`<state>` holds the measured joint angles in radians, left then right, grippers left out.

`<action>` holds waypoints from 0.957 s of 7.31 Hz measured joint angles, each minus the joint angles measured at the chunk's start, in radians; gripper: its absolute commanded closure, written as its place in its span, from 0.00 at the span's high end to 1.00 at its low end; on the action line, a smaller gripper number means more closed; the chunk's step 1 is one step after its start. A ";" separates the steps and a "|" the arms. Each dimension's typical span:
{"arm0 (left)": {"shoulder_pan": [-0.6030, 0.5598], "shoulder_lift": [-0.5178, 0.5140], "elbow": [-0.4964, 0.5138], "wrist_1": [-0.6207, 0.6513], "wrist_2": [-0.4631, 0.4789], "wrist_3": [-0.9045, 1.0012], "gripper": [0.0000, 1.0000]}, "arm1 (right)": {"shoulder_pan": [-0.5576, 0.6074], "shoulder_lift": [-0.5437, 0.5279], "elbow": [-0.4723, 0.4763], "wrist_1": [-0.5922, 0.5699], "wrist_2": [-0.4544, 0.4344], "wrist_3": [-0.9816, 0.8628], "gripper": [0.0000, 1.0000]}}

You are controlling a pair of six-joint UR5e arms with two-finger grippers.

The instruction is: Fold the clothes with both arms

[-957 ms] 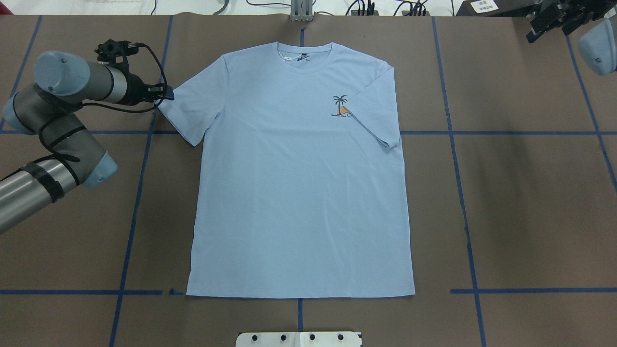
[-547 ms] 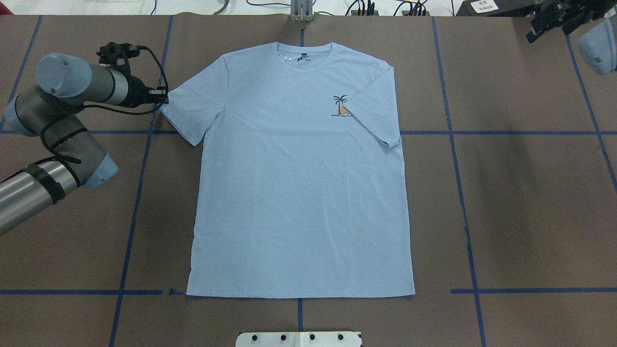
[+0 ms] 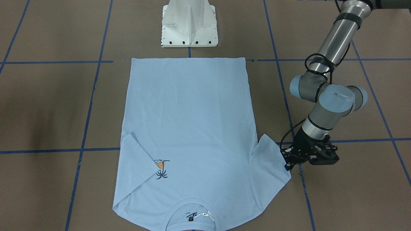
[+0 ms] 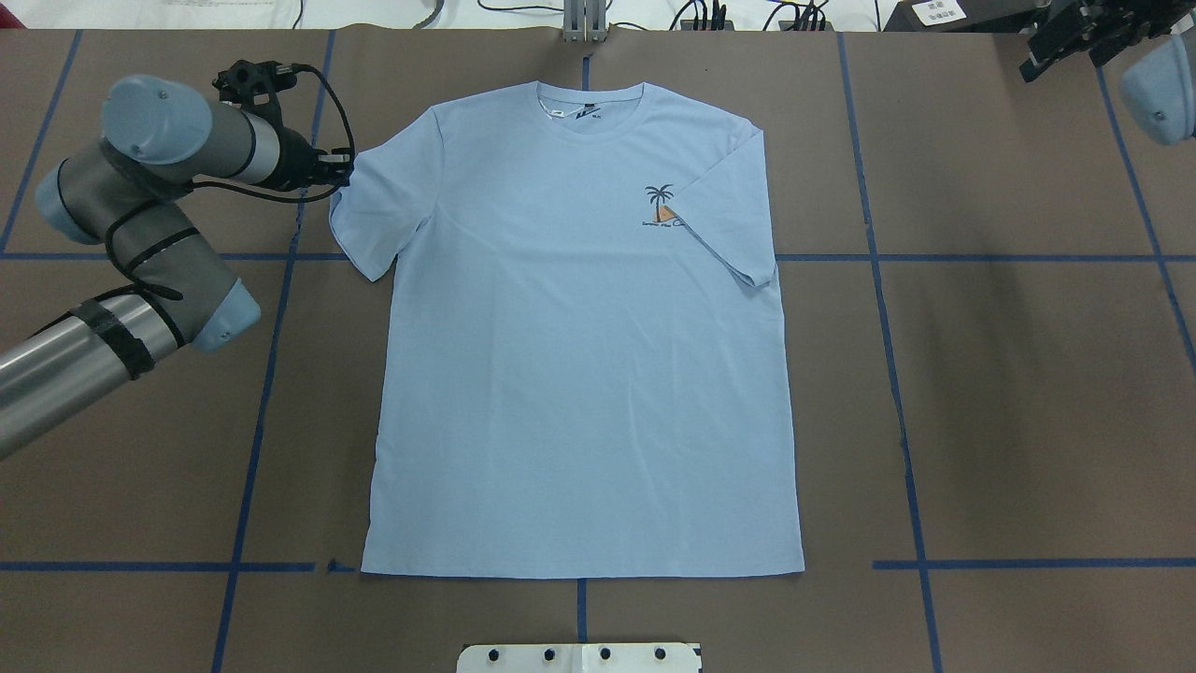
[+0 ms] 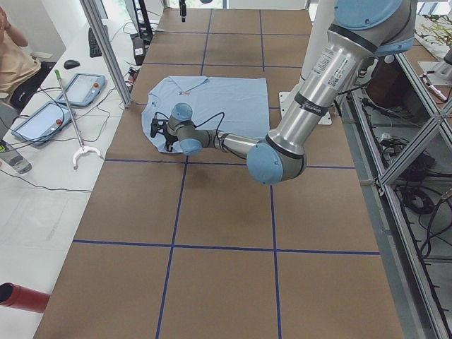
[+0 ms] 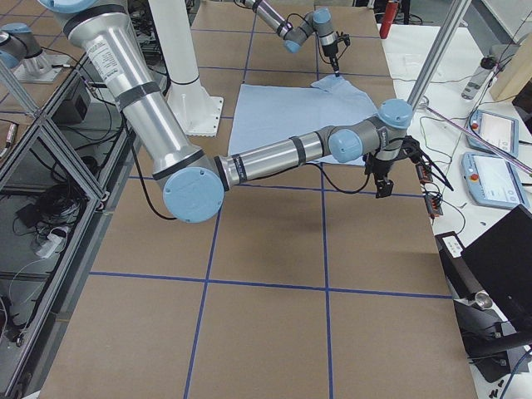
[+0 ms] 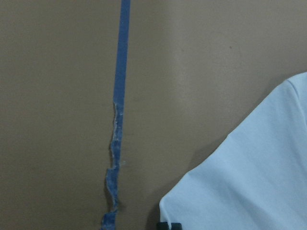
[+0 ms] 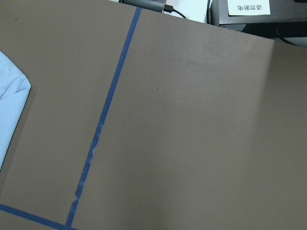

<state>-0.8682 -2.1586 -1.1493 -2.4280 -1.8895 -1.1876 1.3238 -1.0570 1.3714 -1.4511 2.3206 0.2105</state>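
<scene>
Black two-finger left gripper (image 3: 286,161) pinches sleeve edge of pale blue short-sleeved T-shirt (image 4: 579,374) | risk: thin hem slips free, fold skews | black right gripper (image 6: 381,189) well off the cloth, spread open

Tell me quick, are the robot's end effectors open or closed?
Left end effector: closed on the T-shirt sleeve edge.
Right end effector: open; it is away from the T-shirt.

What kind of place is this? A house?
Probably a robot lab, not a house: a silver-grey jointed robot arm reaches a pale blue T-shirt on a brown table gridded with blue tape, and blue-rimmed tablets lie beside it.
</scene>
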 measured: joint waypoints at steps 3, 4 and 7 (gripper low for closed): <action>0.089 -0.126 -0.015 0.126 0.012 -0.129 0.00 | -0.001 0.000 0.000 0.001 -0.001 0.004 1.00; 0.113 -0.158 -0.003 0.147 0.031 -0.145 0.00 | -0.001 -0.001 -0.001 0.001 -0.001 0.004 1.00; 0.135 -0.230 0.088 0.157 0.051 -0.154 0.67 | -0.003 -0.001 -0.001 0.002 -0.001 0.008 1.00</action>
<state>-0.7328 -2.3888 -1.0613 -2.2708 -1.8387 -1.3413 1.3206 -1.0584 1.3703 -1.4496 2.3194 0.2189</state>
